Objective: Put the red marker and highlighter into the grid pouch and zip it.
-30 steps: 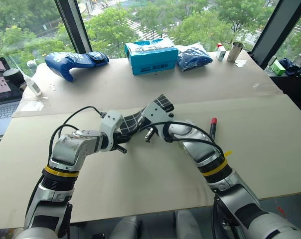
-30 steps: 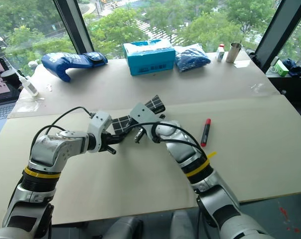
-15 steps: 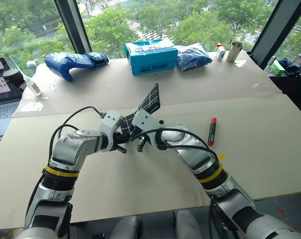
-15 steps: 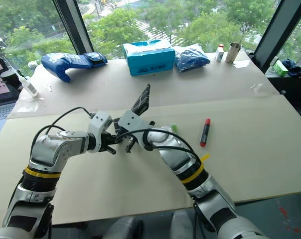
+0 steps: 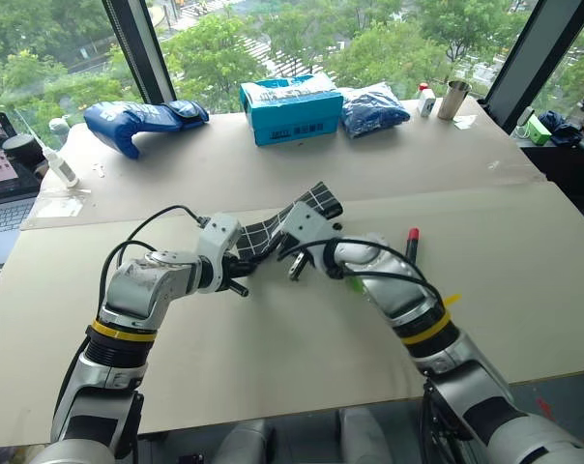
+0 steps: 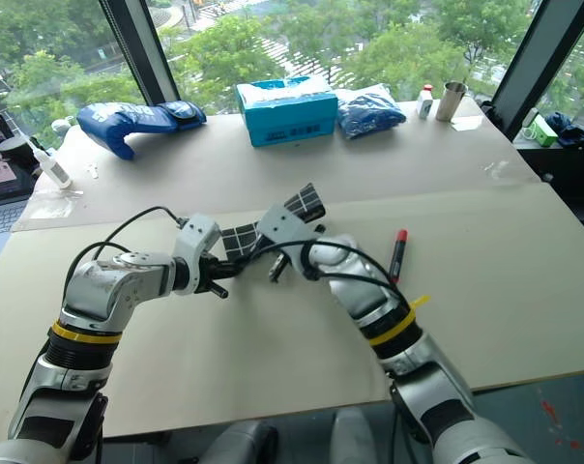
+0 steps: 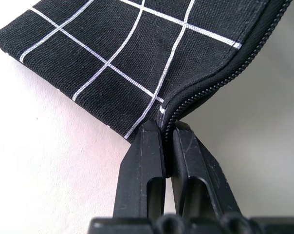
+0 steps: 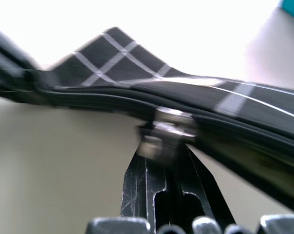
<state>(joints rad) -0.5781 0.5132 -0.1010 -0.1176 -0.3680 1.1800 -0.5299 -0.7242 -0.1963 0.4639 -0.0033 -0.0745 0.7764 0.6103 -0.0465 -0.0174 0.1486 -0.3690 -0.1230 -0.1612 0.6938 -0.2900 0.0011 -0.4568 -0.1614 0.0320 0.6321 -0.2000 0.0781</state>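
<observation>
While the left gripper (image 7: 169, 146) is clenching the black white-gridded fabric pouch (image 5: 302, 217) corner, the right gripper (image 8: 167, 165), clamped on its zipper pull, is lowering the pouch back flat, unzipping; the red-capped slim marker (image 5: 412, 246) is waiting beside it.

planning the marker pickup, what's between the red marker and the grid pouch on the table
In the left eye view, the right gripper and its forearm lie between the red marker and the grid pouch.
</observation>
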